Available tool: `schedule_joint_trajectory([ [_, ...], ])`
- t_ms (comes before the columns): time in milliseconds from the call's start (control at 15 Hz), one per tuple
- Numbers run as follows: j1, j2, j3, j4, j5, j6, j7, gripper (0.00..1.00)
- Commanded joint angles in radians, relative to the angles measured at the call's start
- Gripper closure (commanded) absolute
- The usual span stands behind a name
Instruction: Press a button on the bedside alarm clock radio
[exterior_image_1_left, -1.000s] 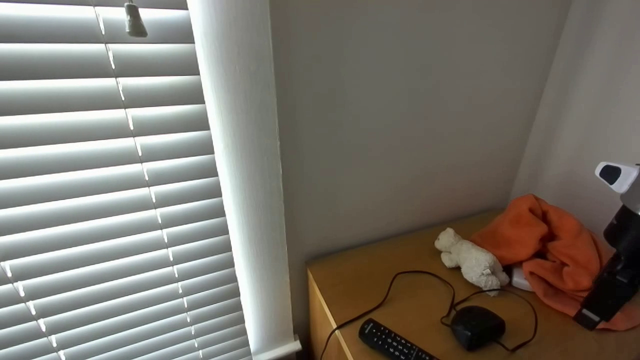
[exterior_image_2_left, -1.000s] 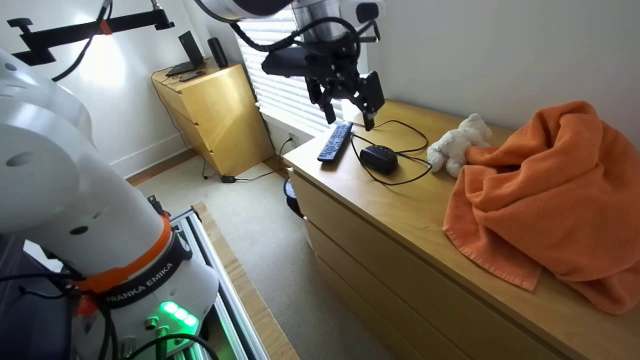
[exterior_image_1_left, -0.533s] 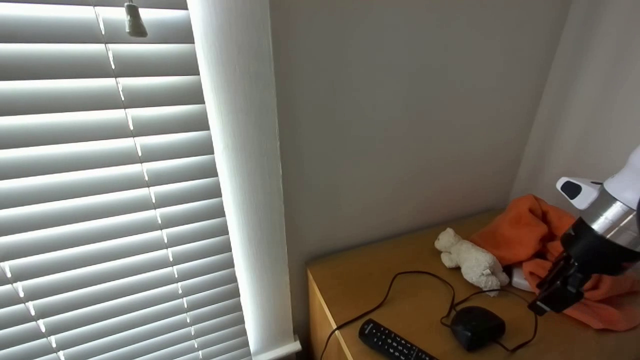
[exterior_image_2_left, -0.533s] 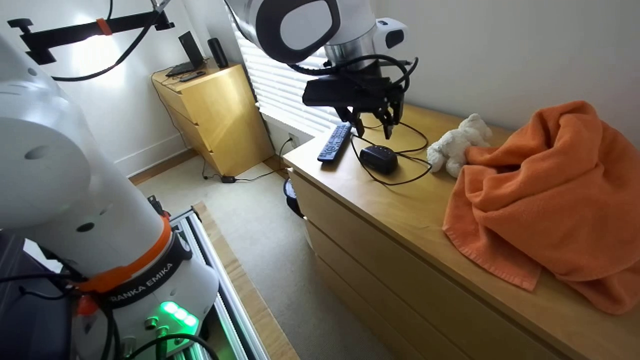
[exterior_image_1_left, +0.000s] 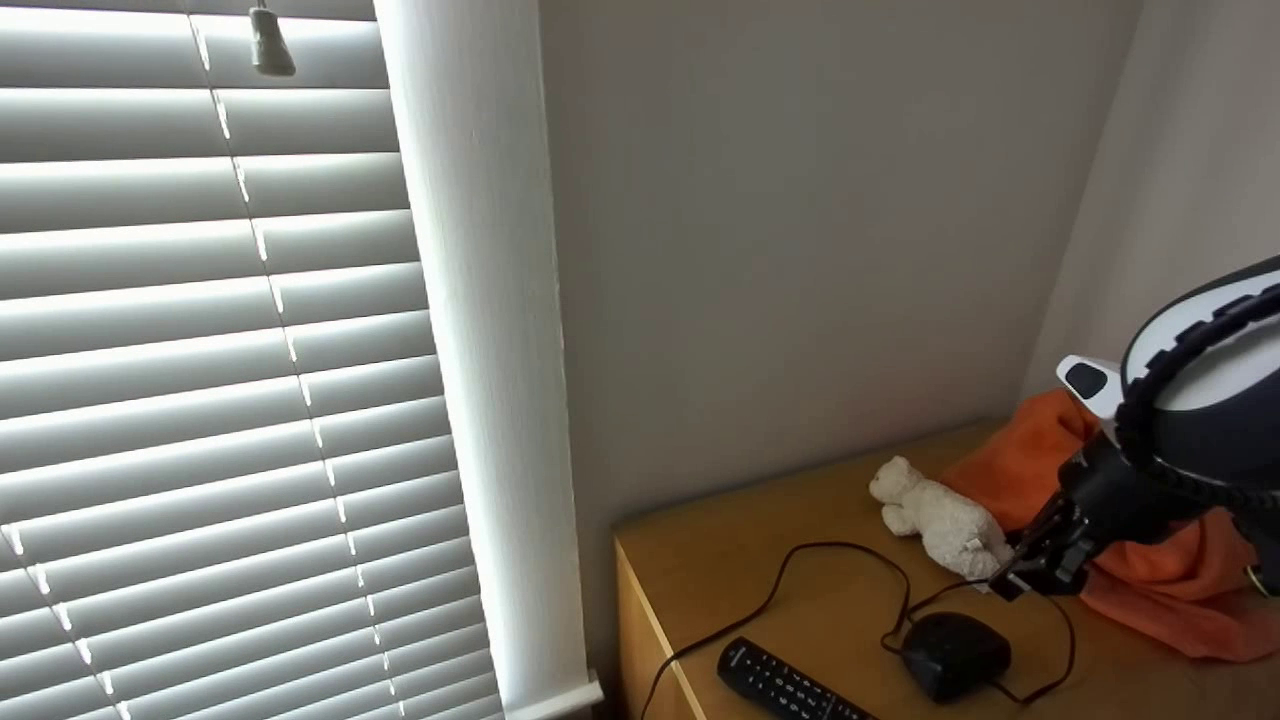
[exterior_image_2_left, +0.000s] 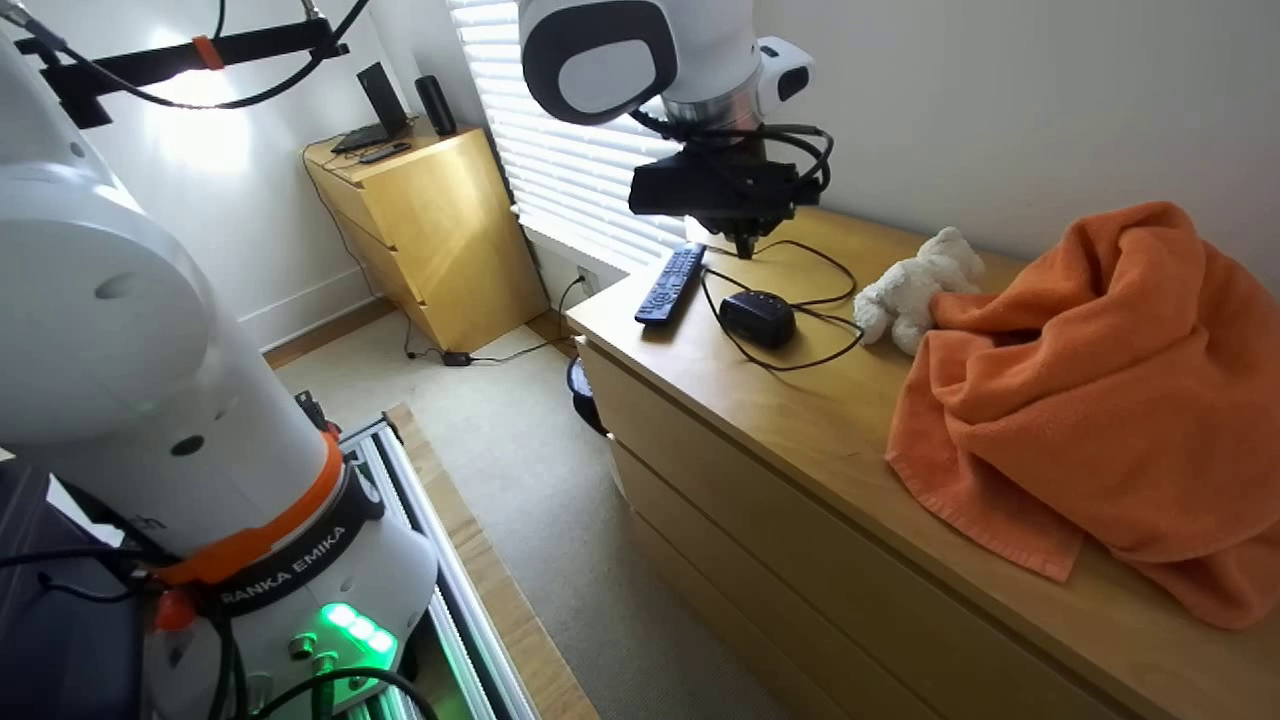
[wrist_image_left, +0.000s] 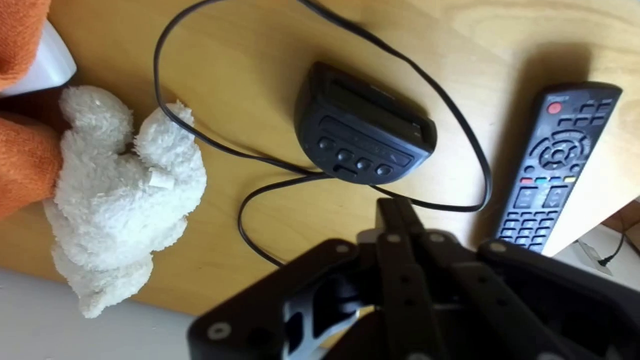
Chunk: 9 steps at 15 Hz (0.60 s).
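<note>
The bedside alarm clock radio (wrist_image_left: 365, 120), small, black and rounded, lies on the dresser top in all views. Its face with several round buttons (wrist_image_left: 345, 155) shows in the wrist view, turned towards my gripper (wrist_image_left: 395, 202). Both fingers are pressed together with nothing between them, and the tips appear just below the clock's buttoned edge in that picture. In an exterior view the gripper (exterior_image_2_left: 743, 248) hangs above the dresser, behind the clock radio (exterior_image_2_left: 758, 318) and apart from it. The fingertips do not appear to touch anything.
A thin black cord (exterior_image_1_left: 850, 544) loops around the clock. The long black remote (wrist_image_left: 555, 160) lies to one side near the dresser edge. Across from it are a white plush toy (wrist_image_left: 115, 200) and an orange cloth (exterior_image_2_left: 1110, 380), with a white object (wrist_image_left: 50, 65) partly under the cloth.
My gripper has gone from open to shut. The arm has swung in over the dresser, nearer the clock radio, with its fingers now pointing down. The objects have not moved.
</note>
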Motion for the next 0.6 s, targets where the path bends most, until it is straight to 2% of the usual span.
schedule_joint_trajectory([
  [0, 0.003, 0.052, -0.001, 0.033, 0.146, -0.002, -0.157, 1.00],
  [200, 0.001, 0.068, 0.015, 0.045, 0.263, -0.006, -0.273, 1.00],
  [533, -0.007, 0.106, 0.029, 0.065, 0.385, -0.018, -0.379, 1.00],
])
